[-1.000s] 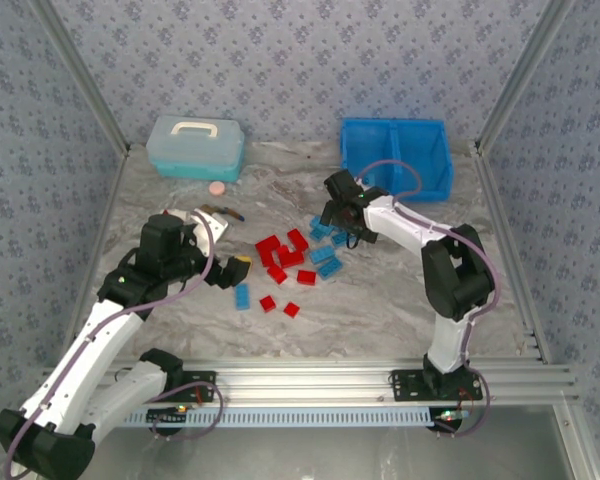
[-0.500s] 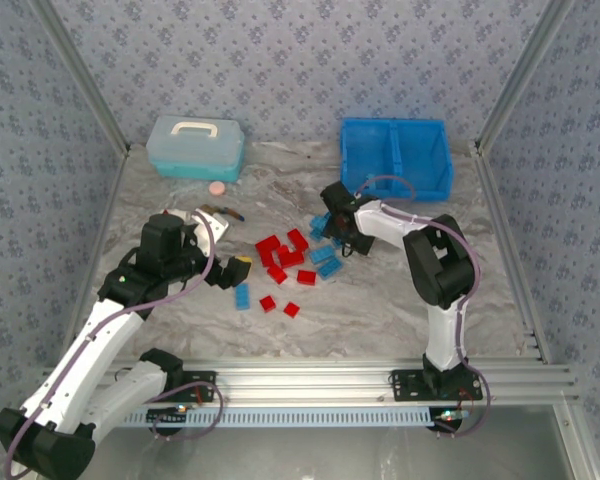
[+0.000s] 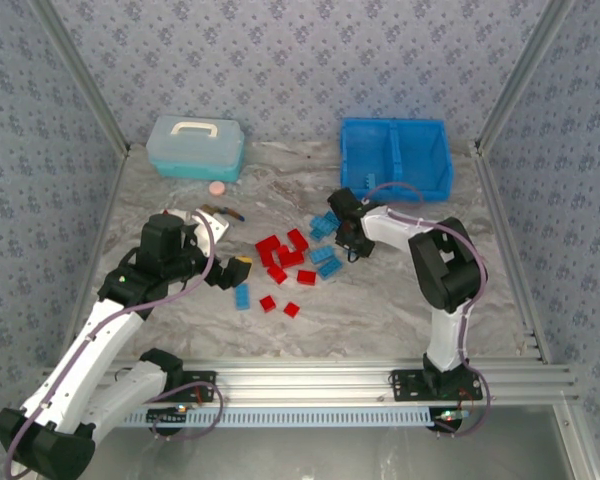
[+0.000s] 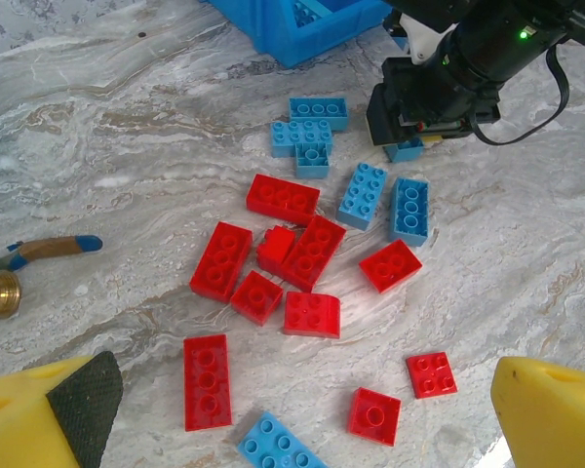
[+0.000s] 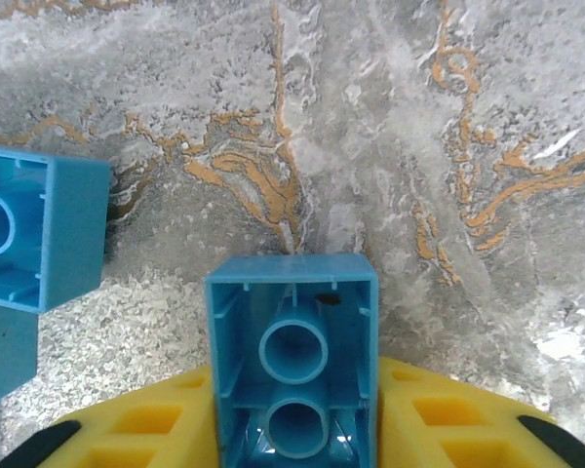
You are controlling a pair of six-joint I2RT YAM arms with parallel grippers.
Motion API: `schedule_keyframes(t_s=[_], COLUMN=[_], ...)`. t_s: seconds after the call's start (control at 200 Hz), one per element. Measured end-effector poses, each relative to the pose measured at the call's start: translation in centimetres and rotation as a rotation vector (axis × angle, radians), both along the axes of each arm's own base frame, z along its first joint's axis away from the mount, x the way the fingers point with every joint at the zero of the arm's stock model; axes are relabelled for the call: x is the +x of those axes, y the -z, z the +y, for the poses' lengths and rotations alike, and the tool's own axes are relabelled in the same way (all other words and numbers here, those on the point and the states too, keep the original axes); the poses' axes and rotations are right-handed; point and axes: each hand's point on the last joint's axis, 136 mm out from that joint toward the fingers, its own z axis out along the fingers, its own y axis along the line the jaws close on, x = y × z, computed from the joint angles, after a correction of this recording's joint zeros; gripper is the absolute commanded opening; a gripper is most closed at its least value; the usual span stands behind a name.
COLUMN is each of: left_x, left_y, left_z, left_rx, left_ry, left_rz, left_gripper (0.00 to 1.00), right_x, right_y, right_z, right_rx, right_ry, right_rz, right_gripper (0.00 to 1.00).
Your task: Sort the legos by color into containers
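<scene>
Right gripper (image 3: 351, 241) sits slightly further right than 0.5 s ago, and its elbow stands more upright than 1.0 s ago. Left arm pos. unchanged.

1. Right claw: clamped on one light-blue lego (image 5: 292, 356). The brick is gripped between the yellow fingers (image 5: 439, 424), hollow underside facing the wrist cam. It is close over the marble table (image 5: 419, 146); contact w/ the table cannot be told. A second blue brick (image 5: 39, 234) lies just beside it, apart.
2. Left gripper (image 3: 234, 272): jaws wide, fingers (image 4: 39, 419) spread at the near-left side of the pile.
3. Loose legos: red cluster (image 3: 284, 252) at table centre; blue group (image 3: 326, 260) just right of it, next to the right claw. One blue brick (image 3: 242, 296) and two small red bricks (image 3: 268, 302) lie nearer the arm bases.
4. Blue bin (image 3: 395, 187): back right of the table, centre divider, two compartments side by side, well apart from the pile.
</scene>
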Motion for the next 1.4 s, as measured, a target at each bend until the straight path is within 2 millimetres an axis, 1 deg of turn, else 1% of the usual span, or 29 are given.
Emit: schedule_keyframes(t_s=[0.08,0.18,0.28,0.385,0.47,0.555,0.595,0.655,0.725,0.789,0.859,0.929,0.999,1.064,1.159,1.229,1.274,1.334,1.399], left_x=[0.0,0.0,0.0,0.0,0.0,0.0,0.0,0.0,0.0,0.0,0.1,0.1,0.1,0.2,0.2,0.2,0.2,0.3,0.3], left_y=[0.0,0.0,0.0,0.0,0.0,0.0,0.0,0.0,0.0,0.0,0.1,0.1,0.1,0.1,0.1,0.1,0.1,0.3,0.6], left_z=[0.0,0.0,0.0,0.0,0.0,0.0,0.0,0.0,0.0,0.0,0.1,0.1,0.2,0.2,0.2,0.2,0.2,0.2,0.2], left_rx=[0.0,0.001,0.001,0.001,0.001,0.001,0.001,0.001,0.003,0.005,0.006,0.009,0.013,0.015,0.018,0.018,0.018,0.02,0.026], left_ry=[0.0,0.0,0.0,0.0,0.0,0.0,0.0,0.0,0.001,-0.001,-0.001,-0.002,-0.004,-0.007,-0.009,-0.01,-0.01,-0.01,-0.006], left_rz=[0.001,0.001,0.001,0.001,0.001,0.001,0.001,0.001,-0.001,-0.002,-0.003,-0.005,-0.008,-0.009,-0.009,-0.009,-0.008,-0.004,0.001], left_gripper=[0.99,0.99,0.99,0.99,0.99,0.99,0.99,0.99,0.99,0.99,0.99,0.99,0.99,0.99,0.99,0.99,0.99,0.99,0.99], right_x=[-0.3,-0.2,0.4,1.7,3.8,6.5,8.1,10.5,13.4,16.1,18.9,21.0,22.2,22.8,22.7,22.5,22.4,22.1,22.0], right_y=[-0.3,-1.6,-3.9,-7.3,-10.4,-13.4,-14.7,-16.1,-16.8,-16.6,-15.7,-14.0,-11.8,-9.8,-7.0,-5.5,-4.8,-4.5,-4.6], right_z=[-0.3,-0.7,-1.2,-2.0,-2.3,-2.9,-3.3,-3.8,-4.4,-4.8,-5.2,-5.4,-5.7,-5.8,-5.8,-5.6,-5.5,-5.3,-5.1], right_rx=[-0.001,0.005,-0.001,-0.037,-0.061,-0.08,-0.092,-0.108,-0.124,-0.139,-0.151,-0.158,-0.158,-0.154,-0.14,-0.13,-0.124,-0.118,-0.112], right_ry=[-0.006,-0.014,-0.024,-0.047,-0.071,-0.092,-0.103,-0.111,-0.118,-0.123,-0.13,-0.138,-0.143,-0.146,-0.157,-0.167,-0.168,-0.171,-0.172], right_rz=[-0.005,-0.028,-0.084,-0.169,-0.253,-0.336,-0.376,-0.42,-0.449,-0.456,-0.447,-0.419,-0.374,-0.335,-0.275,-0.237,-0.223,-0.209,-0.203], right_gripper=[0.29,0.28,0.28,0.28,0.28,0.29,0.29,0.29,0.3,0.31,0.31,0.31,0.32,0.32,0.35,0.42,0.48,0.57,0.62])
